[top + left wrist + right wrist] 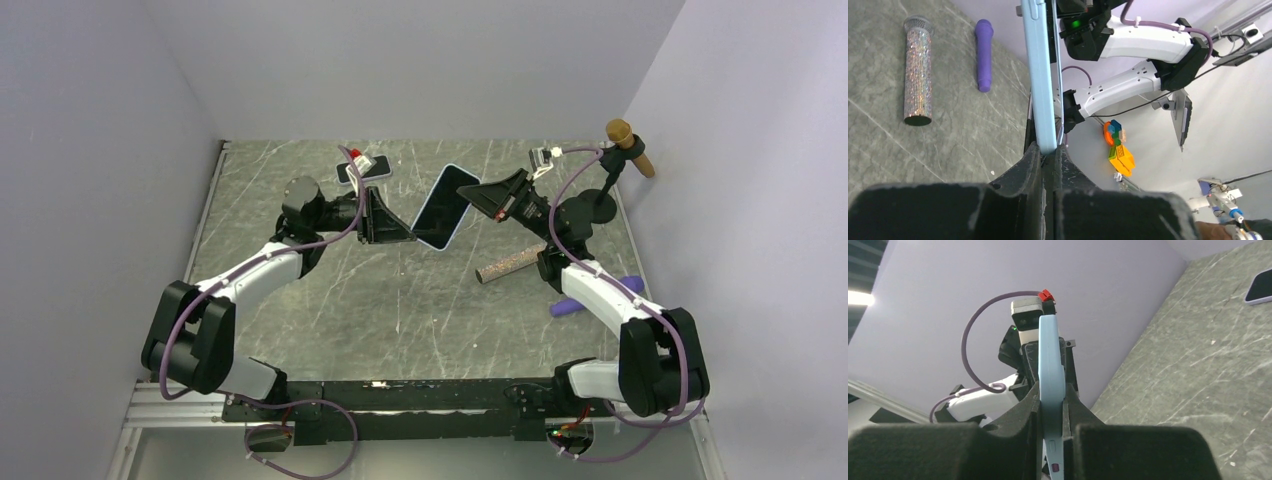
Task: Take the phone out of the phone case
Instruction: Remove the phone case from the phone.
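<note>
the phone (446,205) sits fully inside its light-blue case (1040,75), held flat over the middle of the table (400,320) between my arms. the left gripper (412,238) is clamped on one end and the right gripper (482,193) on the other. i see no separation, so the whole peel-off is left to do. a glitter tube (510,264) lies nearby.

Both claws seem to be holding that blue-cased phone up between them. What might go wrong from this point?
1. The left gripper and right gripper each pinch only a thin end of the phone; if one slips, it may drop onto the hard table.
2. Both seem to clamp the case and phone together, so pulling apart might twist or bend the phone rather than free it.
</note>
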Robot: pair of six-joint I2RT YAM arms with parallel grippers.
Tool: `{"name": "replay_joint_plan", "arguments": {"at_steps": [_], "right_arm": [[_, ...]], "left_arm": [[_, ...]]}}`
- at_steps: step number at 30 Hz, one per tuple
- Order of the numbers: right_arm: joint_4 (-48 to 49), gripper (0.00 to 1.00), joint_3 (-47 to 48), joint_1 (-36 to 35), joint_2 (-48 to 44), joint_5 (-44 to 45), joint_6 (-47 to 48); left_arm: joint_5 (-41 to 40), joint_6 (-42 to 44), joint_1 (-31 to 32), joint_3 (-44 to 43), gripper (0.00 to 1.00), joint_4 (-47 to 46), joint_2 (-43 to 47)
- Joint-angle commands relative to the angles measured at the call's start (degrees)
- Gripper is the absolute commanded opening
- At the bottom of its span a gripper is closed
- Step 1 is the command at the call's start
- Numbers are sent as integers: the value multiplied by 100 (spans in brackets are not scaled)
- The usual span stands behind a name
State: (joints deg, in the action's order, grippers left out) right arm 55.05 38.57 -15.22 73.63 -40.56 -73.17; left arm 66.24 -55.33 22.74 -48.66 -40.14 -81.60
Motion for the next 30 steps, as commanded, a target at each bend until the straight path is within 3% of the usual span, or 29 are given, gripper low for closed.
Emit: {"name": "replay_joint_plan", "arguments": {"at_steps": [1,5,9,11,16,21,23,26,28,30], "right_arm": [[404,0,242,-47,34,-336,-459],[901,0,303,-125,321,-888,-1341],[3148,0,164,-516,749,-845,-3147],[3570,0,162,-706,770,-690,-3556],[3707,0,187,-1034,687,-420,-3776],[4270,0,183,-1061,882,-205,-4222],[3989,0,217,-1046,882,-282,-3967],[3151,0,135,-947,664,-367,-3258],[2860,0,61,-763,537,-355,-2935],[2500,0,21,-553,347,-354,-2641]], "left_arm": [[305,-742,117,187,0,-2239,213],[329,-1190,174,384,0,-3311,314],[195,-589,178,400,0,-2543,322],[131,-363,175,393,0,-2193,297],[-117,230,177,338,0,-1189,243],[-592,1239,178,89,0,533,242],[-616,1616,178,-69,0,1147,231],[-399,1544,178,-104,0,998,278],[-376,1657,182,-153,9,1182,375],[-401,1786,187,-224,35,1474,444]]}}
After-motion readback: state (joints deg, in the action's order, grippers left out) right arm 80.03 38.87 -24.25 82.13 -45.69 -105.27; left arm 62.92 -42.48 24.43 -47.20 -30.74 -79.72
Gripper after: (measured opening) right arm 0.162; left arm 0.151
